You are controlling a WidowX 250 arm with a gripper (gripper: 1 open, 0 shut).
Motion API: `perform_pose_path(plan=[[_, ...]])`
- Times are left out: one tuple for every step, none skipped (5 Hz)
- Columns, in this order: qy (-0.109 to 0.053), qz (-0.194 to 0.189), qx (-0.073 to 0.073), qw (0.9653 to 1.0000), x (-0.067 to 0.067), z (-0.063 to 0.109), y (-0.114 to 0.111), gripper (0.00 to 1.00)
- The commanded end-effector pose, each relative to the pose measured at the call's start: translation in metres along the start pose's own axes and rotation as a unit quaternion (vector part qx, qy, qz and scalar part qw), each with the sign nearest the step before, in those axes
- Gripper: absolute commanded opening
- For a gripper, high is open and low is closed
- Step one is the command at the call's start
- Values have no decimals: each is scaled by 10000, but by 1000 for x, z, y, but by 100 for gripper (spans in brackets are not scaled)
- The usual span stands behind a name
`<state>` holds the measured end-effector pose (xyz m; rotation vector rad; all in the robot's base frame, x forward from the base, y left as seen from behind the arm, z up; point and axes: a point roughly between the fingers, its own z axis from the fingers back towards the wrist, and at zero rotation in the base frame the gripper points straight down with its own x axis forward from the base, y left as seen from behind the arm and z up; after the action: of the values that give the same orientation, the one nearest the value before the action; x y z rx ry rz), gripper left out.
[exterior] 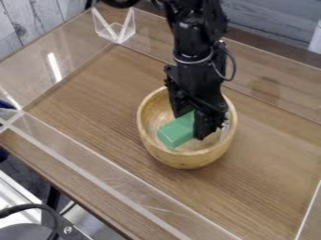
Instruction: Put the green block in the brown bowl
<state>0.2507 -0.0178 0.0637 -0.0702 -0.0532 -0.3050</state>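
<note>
One green block [175, 133] sits at the fingertips of the gripper [198, 118], whose jaws are drawn together on its far end, as far as the dark fingers let that contact be seen. The block's near end slants out from under the fingers toward the camera, with its bright face in plain sight. Directly beneath the gripper, and around both block and fingertips, is the brown bowl [189, 160]; the block lies within its rim, though whether its underside bears on the bowl's floor cannot be told. So the step in hand looks to be the release: the carrying seems done, and only the letting go and backing away appear to be left. The next move calls for easing the block down if any gap remains, parting the fingers just enough to free it, then rising straight up. A sideways pull could drag the block against the wall or nudge the bowl along the wooden table [245, 192] that spreads out below and around the gripper. Farther from the gripper, well apart beyond the bowl, stands a clear angular holder [114, 27], which seems to have no part in this step.
</note>
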Motion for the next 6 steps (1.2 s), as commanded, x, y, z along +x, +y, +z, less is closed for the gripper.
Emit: perform_pose_path(plan=[[-277, 33, 66, 9996, 15, 13, 6, 0], [-254, 39, 56, 9997, 15, 12, 6, 0], [-226, 44, 45, 9997, 16, 11, 7, 0], [-205, 51, 35, 9998, 17, 10, 8, 0], [-171, 55, 24, 9998, 18, 8, 8, 0], [-147, 61, 16, 9999, 18, 7, 9, 0]])
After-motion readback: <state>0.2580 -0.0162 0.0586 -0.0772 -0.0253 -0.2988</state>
